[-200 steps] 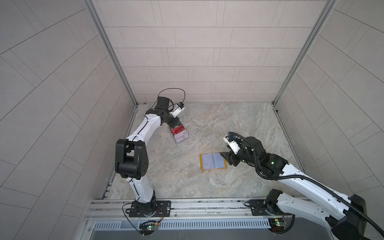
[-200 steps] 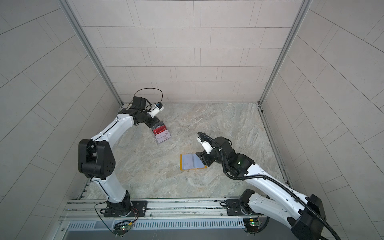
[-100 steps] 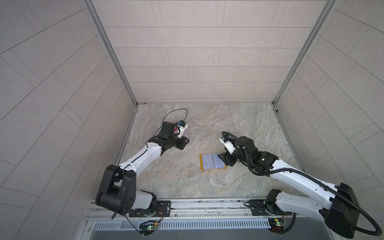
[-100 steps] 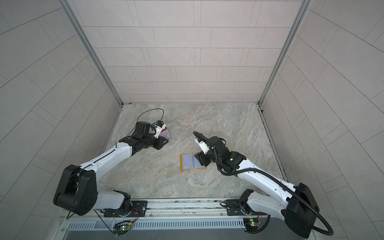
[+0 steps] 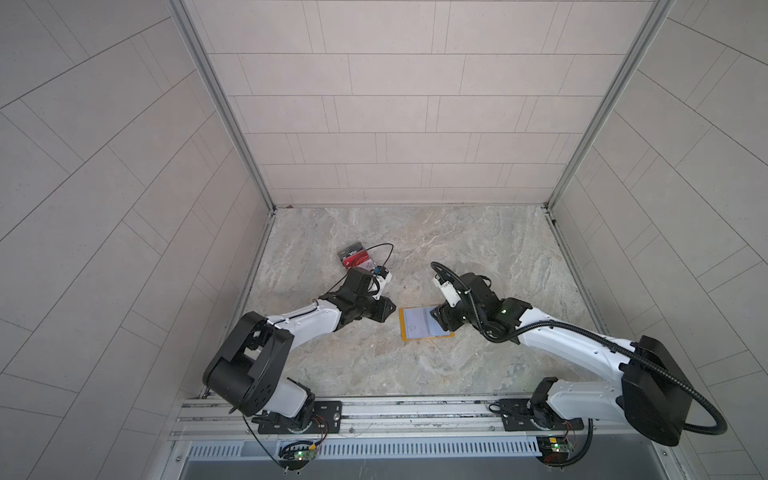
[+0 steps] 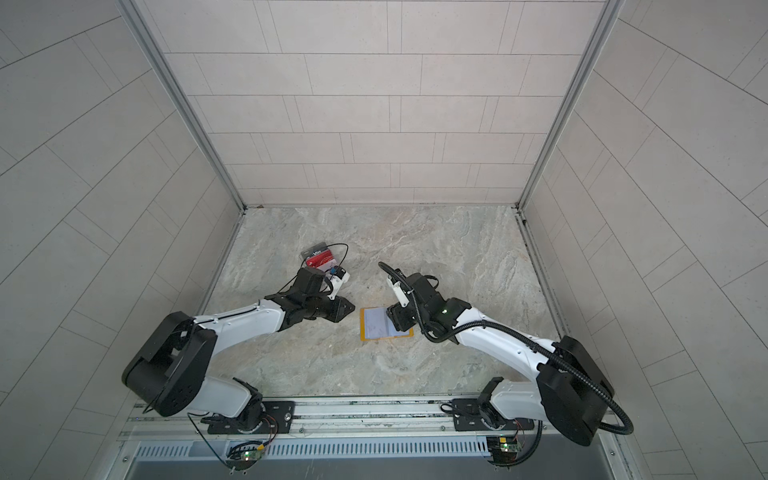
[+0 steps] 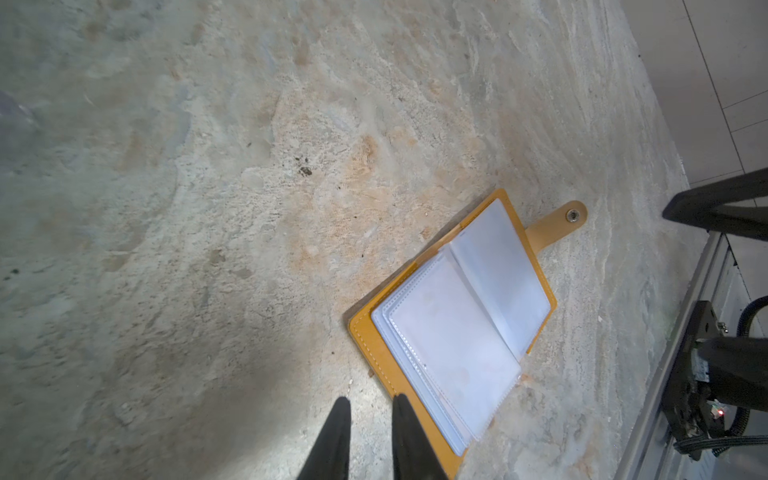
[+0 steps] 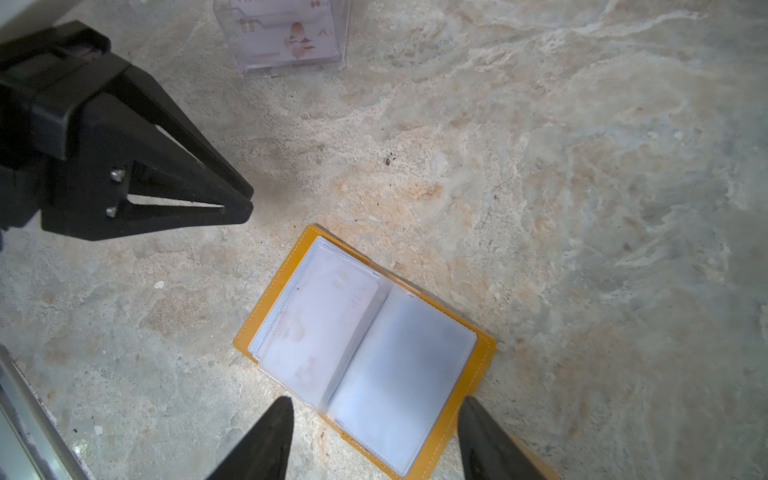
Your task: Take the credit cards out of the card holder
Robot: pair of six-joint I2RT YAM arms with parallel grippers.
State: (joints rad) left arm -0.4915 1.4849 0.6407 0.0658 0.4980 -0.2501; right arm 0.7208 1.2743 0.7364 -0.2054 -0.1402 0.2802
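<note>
Across the marble table [image 5: 478,249]: wide bare stone toward the far wall and the right edge. Just beside the card holder [image 5: 417,328], off its left edge: left gripper [image 5: 390,311], tips narrowly parted, empty. Over the opposite edge: right gripper [image 8: 376,415], spread wide, gripping nothing. Card holder flat and open at mid-table, snap tab [image 7: 575,216] out on stone. Toward the far left, well apart: clear box [image 8: 249,70] with red, dark and pale credit cards [image 5: 360,261] inside, free stone between.
</note>
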